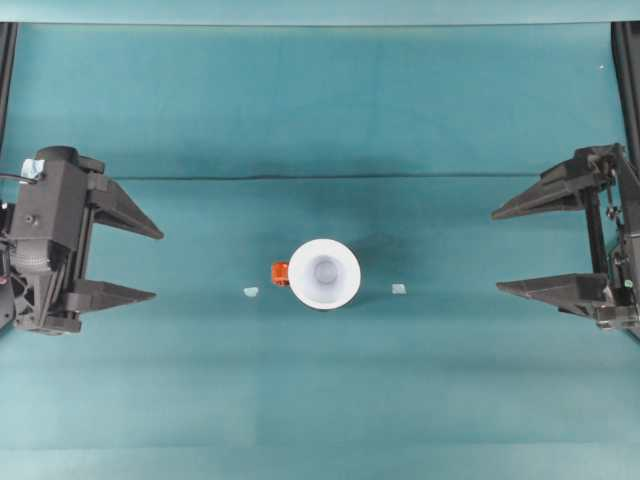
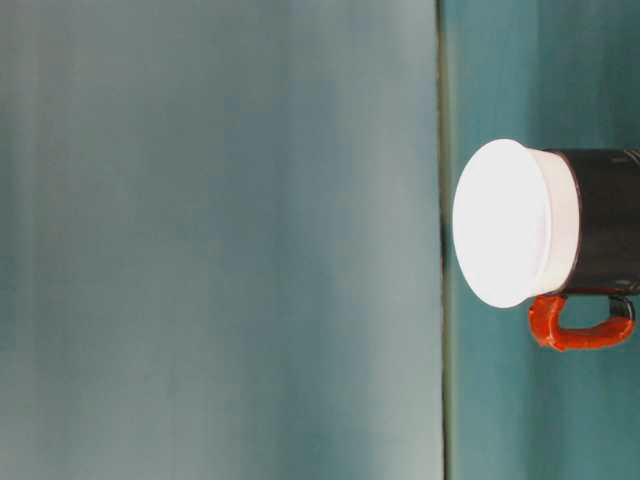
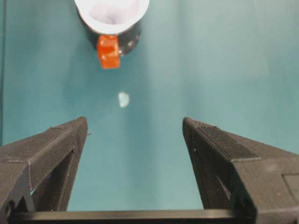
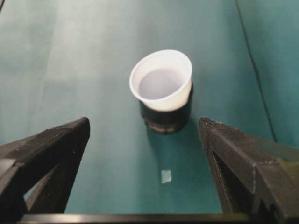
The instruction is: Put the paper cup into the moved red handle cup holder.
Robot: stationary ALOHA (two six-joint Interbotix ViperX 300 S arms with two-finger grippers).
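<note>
Both claws, left (image 1: 158, 265) and right (image 1: 495, 250), gape wide and hold nothing, with the cup (image 1: 324, 273) seated in the holder (image 2: 608, 220) midway between them.

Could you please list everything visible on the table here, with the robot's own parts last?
paper cup: one, white, seated in the holder at mid-table, upper part standing above it.
holder: one, glossy black with an orange-red handle pointing toward the left arm, at mid-table.
tape bits: two, pale, flat on the cloth, one left of the holder, one right of it.
cloth: one, teal, covering the table.
left pincer: one, black, open, at the table's left edge, apart from the cup.
right pincer: one, black, open, at the table's right edge, apart from the cup.
</note>
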